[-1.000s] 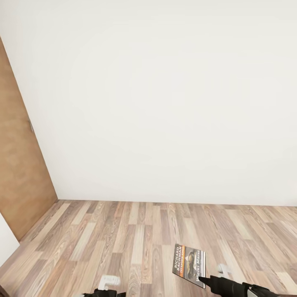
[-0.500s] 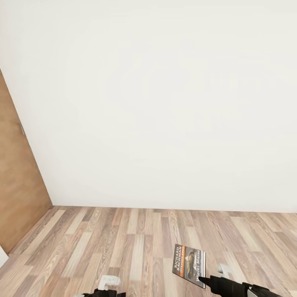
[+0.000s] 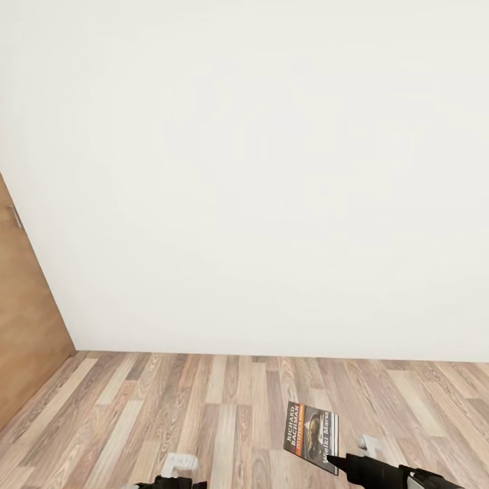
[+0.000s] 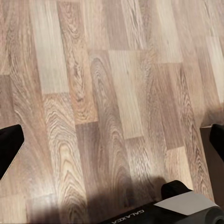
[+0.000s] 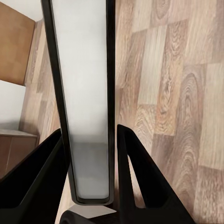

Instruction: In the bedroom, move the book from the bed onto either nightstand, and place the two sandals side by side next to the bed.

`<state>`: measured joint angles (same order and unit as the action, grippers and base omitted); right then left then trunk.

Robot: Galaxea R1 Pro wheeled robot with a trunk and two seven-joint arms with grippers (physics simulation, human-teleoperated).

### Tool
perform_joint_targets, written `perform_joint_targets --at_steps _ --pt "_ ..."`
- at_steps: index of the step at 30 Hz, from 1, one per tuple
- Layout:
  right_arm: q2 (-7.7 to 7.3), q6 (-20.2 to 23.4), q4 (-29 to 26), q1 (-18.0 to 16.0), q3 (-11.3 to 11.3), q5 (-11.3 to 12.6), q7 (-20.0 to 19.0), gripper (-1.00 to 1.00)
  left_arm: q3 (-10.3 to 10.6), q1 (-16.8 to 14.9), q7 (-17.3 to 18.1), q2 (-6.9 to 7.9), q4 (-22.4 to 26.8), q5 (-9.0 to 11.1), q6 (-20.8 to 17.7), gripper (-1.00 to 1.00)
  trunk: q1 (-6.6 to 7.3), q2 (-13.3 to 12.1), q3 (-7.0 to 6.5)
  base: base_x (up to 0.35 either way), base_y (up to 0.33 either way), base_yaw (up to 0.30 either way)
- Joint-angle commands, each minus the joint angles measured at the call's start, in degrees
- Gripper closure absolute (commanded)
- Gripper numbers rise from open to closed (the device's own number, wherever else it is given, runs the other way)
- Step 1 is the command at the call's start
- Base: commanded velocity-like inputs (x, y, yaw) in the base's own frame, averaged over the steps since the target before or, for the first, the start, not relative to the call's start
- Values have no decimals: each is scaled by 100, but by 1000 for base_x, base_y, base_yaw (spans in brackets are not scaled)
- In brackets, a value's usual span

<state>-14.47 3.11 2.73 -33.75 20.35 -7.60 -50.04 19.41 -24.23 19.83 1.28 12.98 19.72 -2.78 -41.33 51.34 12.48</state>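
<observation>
The head camera faces a plain white wall (image 3: 258, 170) that meets a brown wood-plank floor (image 3: 204, 407), with a slab of light brown wooden door (image 3: 24, 339) angling in at the left edge. Down at the bottom right, the right gripper (image 3: 334, 462) reaches in, dark and slim, and it has the thin paperback book with the dark cover, white "RICHARD BACHMAN" lettering and orange stripe (image 3: 311, 435) pinched at its near corner. The book hangs out over the floor, cover up and facing the camera, held in the air and not resting on any surface. From the right wrist camera the book (image 5: 86, 98) shows edge-on: a pale block of pages framed by dark cover edges running straight away from the lens, and the two black fingers (image 5: 135, 186) press in close on either side of its near end, so the jaws are clamped narrow on the paperback. Beyond it lie the floor planks (image 5: 177, 93), a patch of the door (image 5: 16, 44) and white wall at one side. At the bottom left of the head view, the top of the left gripper (image 3: 178, 468) peeks in, a pale block above dark parts. In the left wrist view its two dark fingertips (image 4: 9, 149) sit far out at opposite edges of the frame, spread wide with nothing but bare floor planks (image 4: 112, 93) between them, and a grey piece marked "GALAXEA" (image 4: 186, 205) lies low in that view.
</observation>
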Motion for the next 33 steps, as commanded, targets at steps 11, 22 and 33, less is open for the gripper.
perform_joint_targets --at_steps 11,22,33 --pt "-3 32 8 -9 75 -31 -15 100 28 -3 12 4 7 58 -29 -100 -4 6 8 331 0 -2" --pt "-3 32 8 -8 77 -23 -15 100 28 -3 12 4 8 58 -29 -100 -4 6 8 331 0 0" --pt "-3 32 8 -9 78 -26 -15 100 28 -3 12 4 7 58 -29 -100 -4 6 8 331 0 0"
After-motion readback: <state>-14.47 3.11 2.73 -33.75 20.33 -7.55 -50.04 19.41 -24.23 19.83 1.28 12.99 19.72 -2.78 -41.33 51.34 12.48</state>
